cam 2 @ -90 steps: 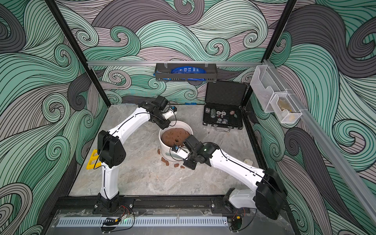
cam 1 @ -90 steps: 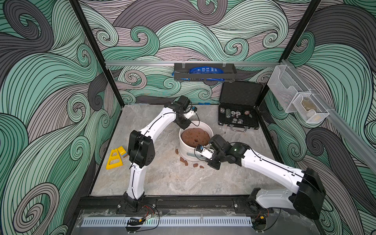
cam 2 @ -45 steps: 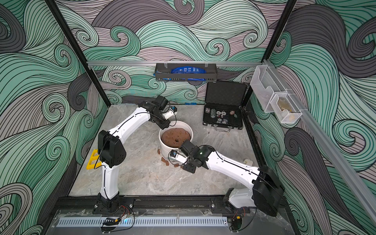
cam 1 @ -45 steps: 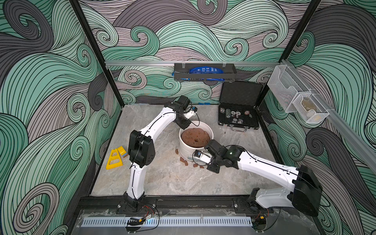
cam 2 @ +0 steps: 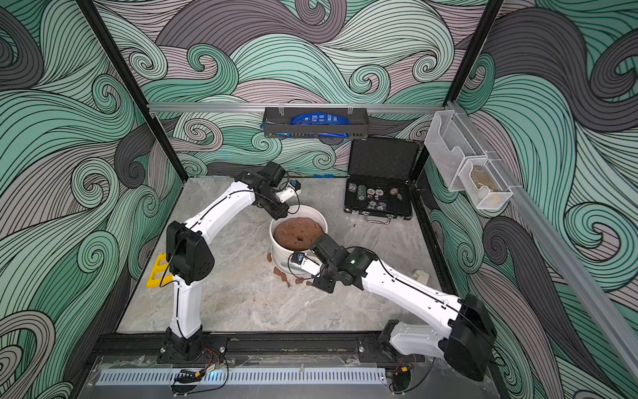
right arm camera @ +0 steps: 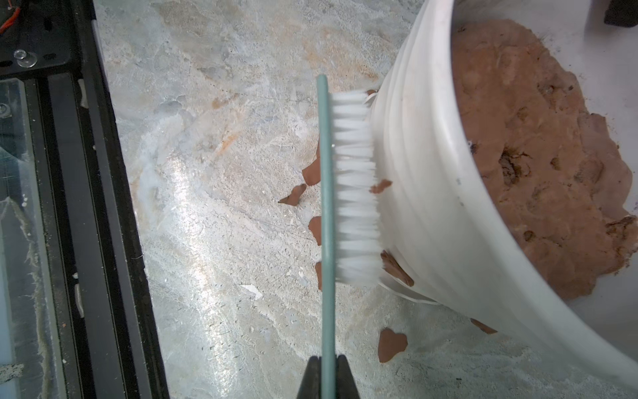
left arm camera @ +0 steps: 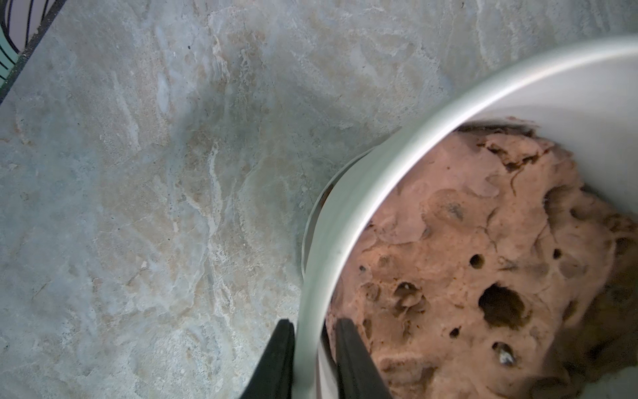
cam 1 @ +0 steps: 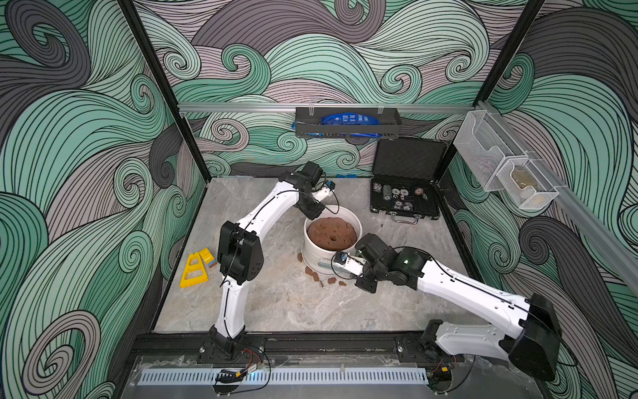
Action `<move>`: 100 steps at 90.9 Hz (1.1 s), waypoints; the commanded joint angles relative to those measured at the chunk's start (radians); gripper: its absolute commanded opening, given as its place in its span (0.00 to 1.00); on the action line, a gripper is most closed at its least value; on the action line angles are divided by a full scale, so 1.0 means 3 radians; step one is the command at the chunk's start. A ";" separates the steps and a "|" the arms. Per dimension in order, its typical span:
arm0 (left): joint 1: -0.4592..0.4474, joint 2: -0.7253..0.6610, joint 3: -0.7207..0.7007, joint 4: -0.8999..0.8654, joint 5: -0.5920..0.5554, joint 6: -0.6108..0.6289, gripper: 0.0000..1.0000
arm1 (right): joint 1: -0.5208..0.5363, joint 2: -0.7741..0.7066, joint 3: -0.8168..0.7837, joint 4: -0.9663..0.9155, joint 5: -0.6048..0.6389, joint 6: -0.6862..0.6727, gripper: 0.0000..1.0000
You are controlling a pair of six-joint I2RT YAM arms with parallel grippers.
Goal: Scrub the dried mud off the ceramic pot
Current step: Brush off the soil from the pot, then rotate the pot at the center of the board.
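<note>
Right gripper [right arm camera: 328, 368] clamps the brush [right arm camera: 352, 186] handle, bristles against the ceramic pot [right arm camera: 424, 207] wall; dried mud [right arm camera: 392, 343] flakes lie at the pot's base. Left gripper [left arm camera: 312, 324] straddles the pot's rim, slightly parted. Print on the blue packet [cam 1: 348, 119] behind the pot is unreadable.

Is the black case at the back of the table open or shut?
Open: the lid of the black case stands up behind it, and chips show inside.

Bare tabletop [cam 1: 276, 304] between ceramic pot [cam 1: 310, 256] and yellow blocks [cam 1: 194, 271]; dried mud [cam 1: 332, 280] at pot's near side.
</note>
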 commanded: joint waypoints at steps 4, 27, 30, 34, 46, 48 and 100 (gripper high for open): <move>-0.0013 -0.0191 0.0154 -0.0104 -0.0057 -0.0187 0.33 | -0.0045 -0.0105 0.0035 0.0004 -0.0126 -0.0028 0.00; -0.0089 -0.0440 0.0147 -0.0388 -0.0539 -0.1138 0.60 | -0.0112 -0.0224 0.0025 0.0065 -0.0195 -0.0006 0.00; -0.0102 -0.0476 0.0148 -0.0476 -0.0628 -0.1312 0.63 | -0.0111 -0.0223 0.0023 0.0065 -0.0192 -0.0009 0.00; -0.0111 -0.0524 0.0135 -0.0566 -0.0810 -0.1577 0.66 | -0.0112 -0.0220 0.0029 0.0060 -0.0183 -0.0009 0.00; -0.0232 -0.0672 0.0026 -0.0767 -0.0941 -0.2376 0.68 | -0.0108 -0.0242 0.0026 0.0059 -0.0202 -0.0009 0.00; -0.0269 -0.0706 -0.0038 -0.0770 -0.0971 -0.2458 0.68 | -0.0107 -0.0246 0.0032 0.0059 -0.0209 -0.0012 0.00; -0.0725 -0.0859 -0.0837 -0.0726 -0.1131 -0.4300 0.61 | -0.0094 -0.0406 0.0004 0.0081 -0.0294 -0.0066 0.00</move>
